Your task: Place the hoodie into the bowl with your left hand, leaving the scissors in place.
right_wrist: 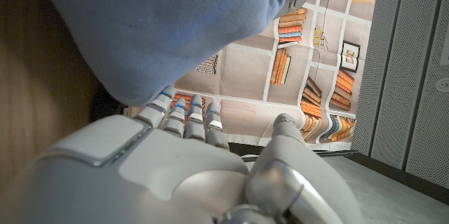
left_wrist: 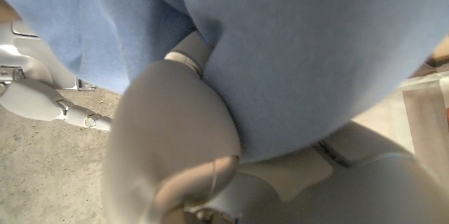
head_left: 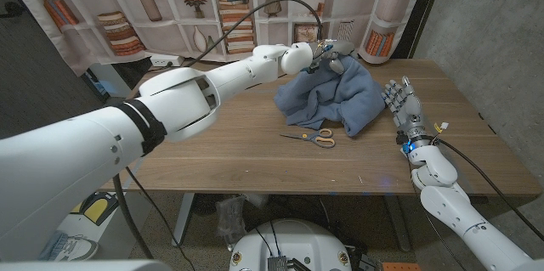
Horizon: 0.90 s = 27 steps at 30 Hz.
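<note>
Your soft blue fabric hoodie [head_left: 330, 99] is bunched in a heap on the wooden table [head_left: 229, 156], toward the far side, and your left hand [head_left: 327, 55] has its top edge pinched, the cloth pulled up a bit while the rest sags onto the wood. In the left wrist view the blue cloth [left_wrist: 295, 62] is pressed right against the fingers [left_wrist: 175, 154], so yeah, it's gripped. The small scissors with yellowish handles [head_left: 311, 138] lie flat just in front of the hoodie, nearer you, very close to its hem. Just right of the hoodie your right hand [head_left: 403, 105] stands on edge, fingers pointing level toward the far side and slightly apart, holding nothing; the right wrist view shows the fingers [right_wrist: 184, 115] beside the blue fabric [right_wrist: 161, 27].
</note>
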Motion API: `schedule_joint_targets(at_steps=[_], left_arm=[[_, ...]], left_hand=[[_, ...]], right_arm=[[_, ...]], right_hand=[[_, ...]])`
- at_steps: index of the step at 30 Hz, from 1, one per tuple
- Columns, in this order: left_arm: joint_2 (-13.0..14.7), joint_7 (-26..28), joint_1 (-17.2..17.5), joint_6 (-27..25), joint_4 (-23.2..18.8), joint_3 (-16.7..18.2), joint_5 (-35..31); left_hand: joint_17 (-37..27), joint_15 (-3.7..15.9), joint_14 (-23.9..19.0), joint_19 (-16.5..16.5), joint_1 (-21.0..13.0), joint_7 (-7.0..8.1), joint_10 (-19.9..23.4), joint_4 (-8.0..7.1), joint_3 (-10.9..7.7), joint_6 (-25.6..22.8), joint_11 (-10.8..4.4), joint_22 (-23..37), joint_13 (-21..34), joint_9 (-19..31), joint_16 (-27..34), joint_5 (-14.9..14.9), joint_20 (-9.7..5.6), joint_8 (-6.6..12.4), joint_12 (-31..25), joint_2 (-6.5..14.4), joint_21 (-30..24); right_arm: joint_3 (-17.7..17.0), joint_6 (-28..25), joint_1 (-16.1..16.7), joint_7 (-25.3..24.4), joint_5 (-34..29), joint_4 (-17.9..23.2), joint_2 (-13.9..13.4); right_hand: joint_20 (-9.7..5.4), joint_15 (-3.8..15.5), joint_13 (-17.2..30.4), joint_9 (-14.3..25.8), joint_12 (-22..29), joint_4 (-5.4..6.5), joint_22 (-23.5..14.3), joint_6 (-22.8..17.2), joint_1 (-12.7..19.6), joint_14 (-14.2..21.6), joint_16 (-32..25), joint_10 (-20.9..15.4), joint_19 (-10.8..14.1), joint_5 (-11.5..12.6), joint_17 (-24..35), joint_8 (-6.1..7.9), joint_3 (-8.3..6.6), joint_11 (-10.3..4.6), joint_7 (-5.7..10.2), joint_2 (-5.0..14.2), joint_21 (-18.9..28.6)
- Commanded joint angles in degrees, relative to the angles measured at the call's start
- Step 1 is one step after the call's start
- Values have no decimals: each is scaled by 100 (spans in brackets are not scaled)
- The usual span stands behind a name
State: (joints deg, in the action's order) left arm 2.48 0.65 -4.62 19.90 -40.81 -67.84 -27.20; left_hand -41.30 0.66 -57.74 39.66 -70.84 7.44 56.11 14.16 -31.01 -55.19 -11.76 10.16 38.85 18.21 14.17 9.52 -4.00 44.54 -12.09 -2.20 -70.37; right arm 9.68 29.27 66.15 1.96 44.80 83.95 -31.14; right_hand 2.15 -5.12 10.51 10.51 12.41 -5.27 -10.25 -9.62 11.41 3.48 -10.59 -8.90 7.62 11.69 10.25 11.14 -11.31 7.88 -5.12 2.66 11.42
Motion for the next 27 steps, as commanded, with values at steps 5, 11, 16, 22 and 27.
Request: schedule_joint_targets(at_steps=[5, 11, 16, 22, 27], left_arm=[[-47, -85, 126, 37, 82, -25, 124], [-86, -110, 143, 75, 188, -49, 151], [-104, -170, 164, 47, 200, -58, 183], [-107, -298, 195, 50, 129, -45, 258], [-26, -232, 261, -76, -65, -126, 96]], left_hand=[[-34, 1229, -806, -27, -24, -5, 9, -663, -661, -32, -45, -6, -5, 17, 4, 37, -533, 42, 3, 77, -3], [-42, 1230, -797, -35, -26, -2, 8, -661, -660, -15, -44, -5, -9, 8, -3, 36, -534, 43, 1, 79, -5], [-48, 1228, -804, -45, -30, -20, 18, -658, -660, -18, -46, -5, 1, -6, -4, 38, -535, 46, -11, 82, -5], [-51, 1225, -785, -58, -31, -35, 6, -656, -660, -13, -42, -6, -8, -16, -17, 39, -535, 50, -5, 80, -3], [-50, 1235, -764, -73, -40, -50, -5, -647, -660, 1, -39, -8, -11, -5, -32, 40, -533, 60, -2, 73, 2]], right_arm=[[19, 5, -12, 36, 19, -31, 7], [22, 5, 4, 36, 14, -23, 0], [22, -5, 7, 34, 23, -24, 2], [29, -5, -17, 73, 79, -50, 36], [33, 24, -16, 81, 55, -56, 35]], right_hand=[[20, -32, 30, 25, -2, -38, -28, -53, 43, 42, -5, -43, 48, -18, 18, -1, -16, -10, -3, 26, 5], [18, -29, 30, 25, -2, -40, -28, -54, 44, 40, -4, -43, 46, -17, 18, 0, -15, -11, -6, 27, 4], [19, -31, 30, 25, -4, -41, -28, -55, 43, 42, -5, -40, 45, -17, 18, 0, -14, -13, -5, 27, 4], [17, -27, 30, 25, -5, -42, -28, -57, 44, 42, -5, -38, 49, -17, 18, 1, -14, -13, -6, 29, 5], [19, -25, 30, 25, -6, -43, -28, -55, 44, 43, -5, -36, 46, -17, 18, 0, -14, -16, -3, 30, 4]])
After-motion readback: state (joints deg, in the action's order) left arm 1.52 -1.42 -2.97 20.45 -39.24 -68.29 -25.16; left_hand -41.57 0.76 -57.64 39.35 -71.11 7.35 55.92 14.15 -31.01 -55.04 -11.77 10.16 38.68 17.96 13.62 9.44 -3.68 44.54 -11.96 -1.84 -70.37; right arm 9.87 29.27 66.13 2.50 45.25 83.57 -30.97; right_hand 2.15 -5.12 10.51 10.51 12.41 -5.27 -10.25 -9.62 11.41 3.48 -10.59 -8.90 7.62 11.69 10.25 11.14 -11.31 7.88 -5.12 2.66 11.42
